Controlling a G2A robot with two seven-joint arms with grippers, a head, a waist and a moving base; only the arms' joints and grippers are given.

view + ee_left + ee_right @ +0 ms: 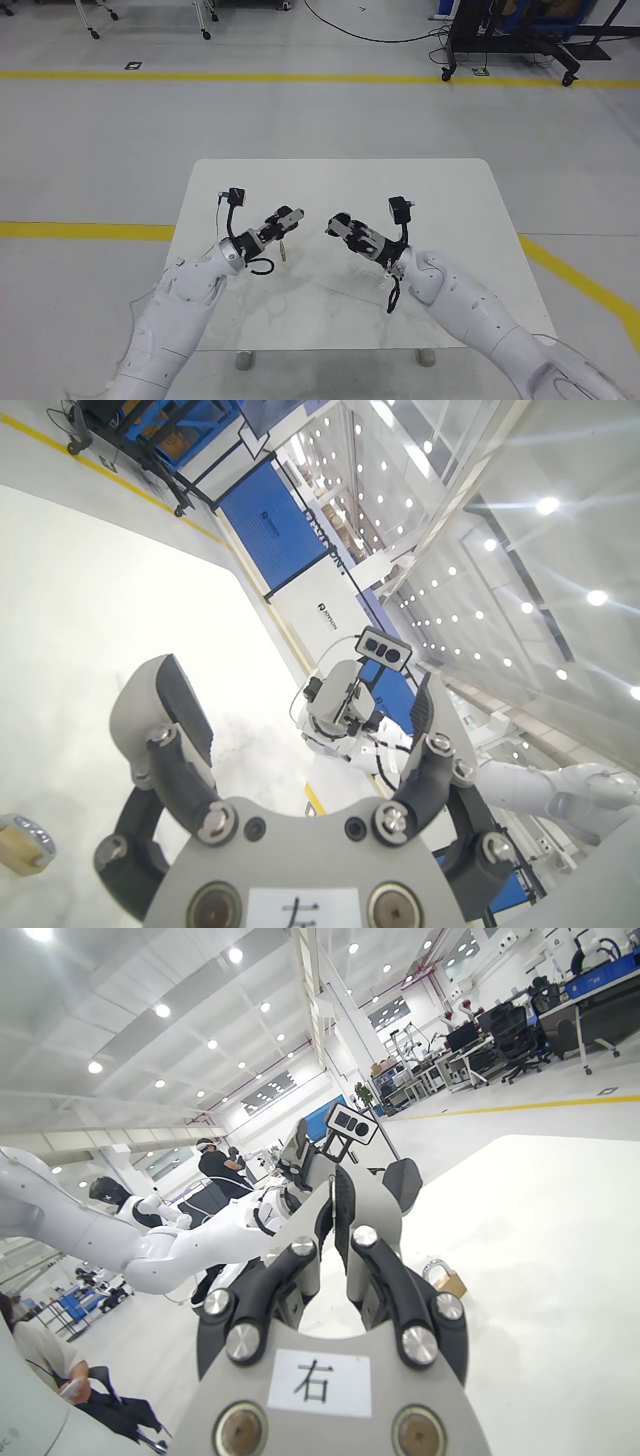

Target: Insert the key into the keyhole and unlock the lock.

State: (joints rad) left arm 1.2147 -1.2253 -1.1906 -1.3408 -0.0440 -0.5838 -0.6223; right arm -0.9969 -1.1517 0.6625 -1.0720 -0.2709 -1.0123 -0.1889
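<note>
The brass padlock (25,842) lies on the worktop (75,600) just below the wide-open left pincer (300,685), nearer it than the tightly closed right pincer (336,1180)

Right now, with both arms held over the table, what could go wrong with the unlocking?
1. The padlock lies loose on the table, and the open left gripper holds nothing; a key pushed in may just shove it.
2. The right gripper is shut, but I cannot tell whether it grips the key.
3. The grippers face each other closely and could collide.
</note>
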